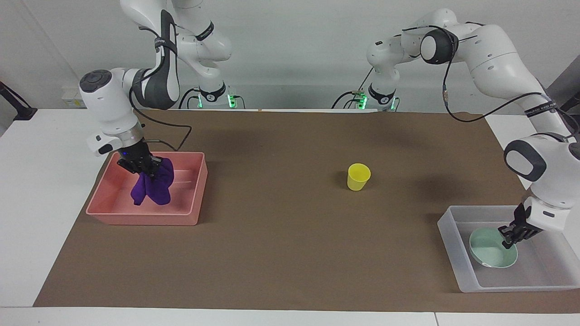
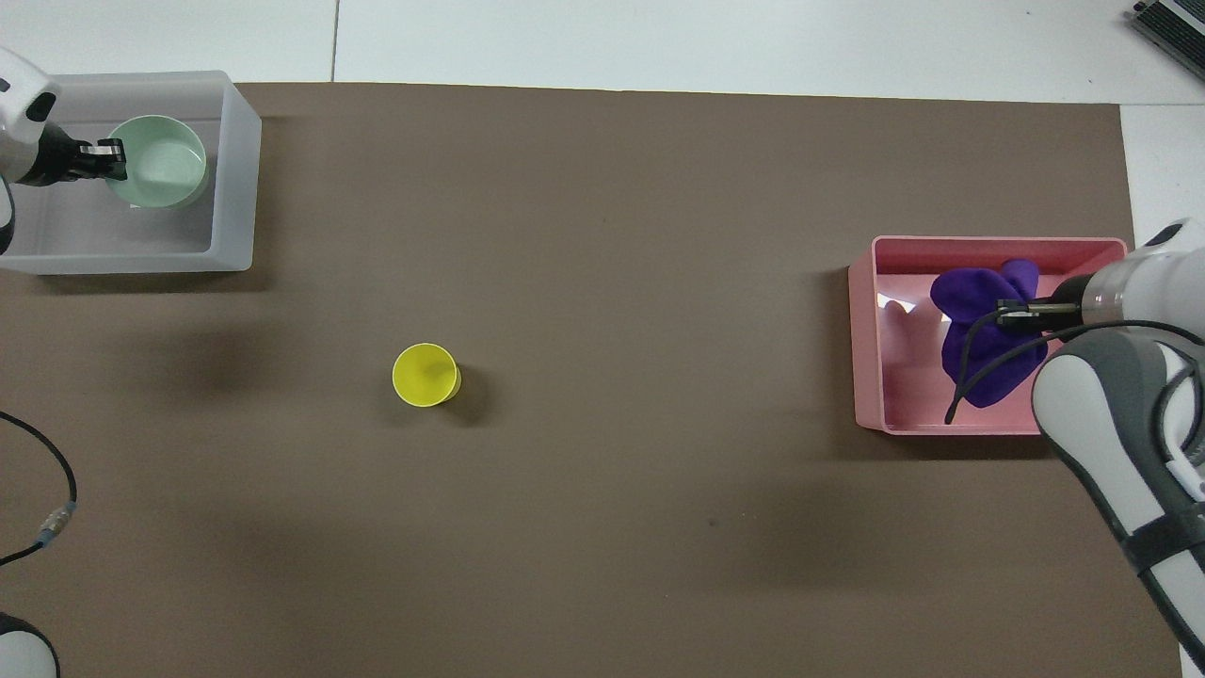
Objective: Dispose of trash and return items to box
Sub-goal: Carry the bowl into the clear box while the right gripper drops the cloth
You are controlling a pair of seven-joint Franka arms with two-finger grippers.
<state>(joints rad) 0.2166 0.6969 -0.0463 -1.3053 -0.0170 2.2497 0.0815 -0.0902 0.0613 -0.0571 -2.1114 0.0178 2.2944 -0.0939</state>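
My right gripper is shut on the purple cloth, which hangs down inside the pink tub; both also show in the overhead view, gripper and cloth. My left gripper is shut on the rim of the mint-green bowl and holds it tilted, low inside the translucent box. In the overhead view the left gripper and the bowl are over the box. The yellow cup stands upright mid-table, also in the overhead view.
The pink tub is at the right arm's end of the brown mat, the translucent box at the left arm's end. The bowl hides the box's white floor mark. A cable hangs from the left arm above the mat's edge.
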